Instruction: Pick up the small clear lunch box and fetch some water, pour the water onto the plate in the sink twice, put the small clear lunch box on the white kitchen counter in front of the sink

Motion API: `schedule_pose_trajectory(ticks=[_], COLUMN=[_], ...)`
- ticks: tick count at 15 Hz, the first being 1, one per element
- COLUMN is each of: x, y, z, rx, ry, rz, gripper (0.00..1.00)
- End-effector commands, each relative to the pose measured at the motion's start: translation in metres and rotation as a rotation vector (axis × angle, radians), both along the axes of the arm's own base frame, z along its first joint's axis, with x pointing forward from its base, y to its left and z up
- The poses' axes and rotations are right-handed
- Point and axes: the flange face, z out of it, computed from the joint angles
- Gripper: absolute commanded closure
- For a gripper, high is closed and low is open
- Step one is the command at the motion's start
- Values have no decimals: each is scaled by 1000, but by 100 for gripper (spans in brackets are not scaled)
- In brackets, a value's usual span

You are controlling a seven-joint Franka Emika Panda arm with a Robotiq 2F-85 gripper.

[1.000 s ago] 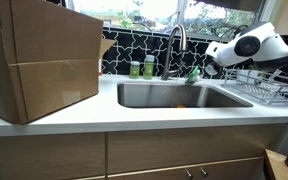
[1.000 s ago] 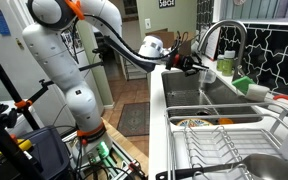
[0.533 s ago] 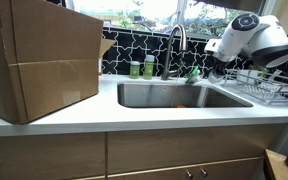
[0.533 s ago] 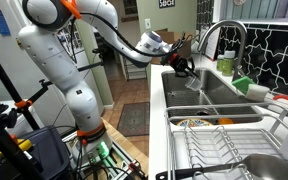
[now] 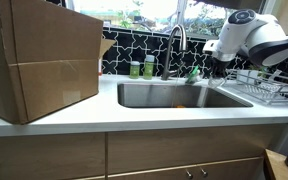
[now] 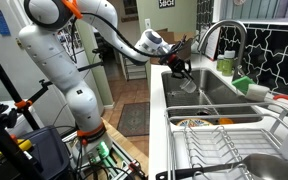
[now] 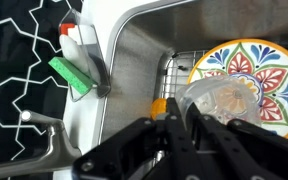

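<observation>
Bright daylight from the window (image 5: 144, 10), blown out there; soft shadows on the counter (image 5: 134, 118). In the wrist view the gripper (image 7: 184, 120) looms close, seemingly out of focus

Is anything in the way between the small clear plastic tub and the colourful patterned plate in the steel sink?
Nothing visible. The small clear plastic tub, held by the gripper, hangs directly over the colourful patterned plate.

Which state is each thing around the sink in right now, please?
Lunch box, held by the gripper above the plate.
Gripper, shut on the lunch box.
Plate, lying flat in the sink.
Faucet, no water seen running.
Cardboard box, upright on the counter.
</observation>
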Motion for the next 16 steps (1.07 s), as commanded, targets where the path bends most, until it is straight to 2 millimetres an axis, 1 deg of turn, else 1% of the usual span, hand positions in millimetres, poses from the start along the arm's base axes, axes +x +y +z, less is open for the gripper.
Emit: schedule_pose_trajectory(ticks=[1, 4, 7, 10, 11, 12, 14, 16], x=[0, -6, -13, -22, -24, -26, -29, -32], y=[5, 3, -8, -7, -6, -8, -10, -10], z=[6, 18, 34, 40, 39, 36, 26, 19], rx=[167, 338, 517, 686, 737, 742, 714, 703], ry=[-25, -18, -16, 28, 55, 88, 136, 168], rz=[-4, -43, -87, -84, -94, -130, -184, -194], gripper=[97, 97, 97, 97, 97, 97, 97, 97])
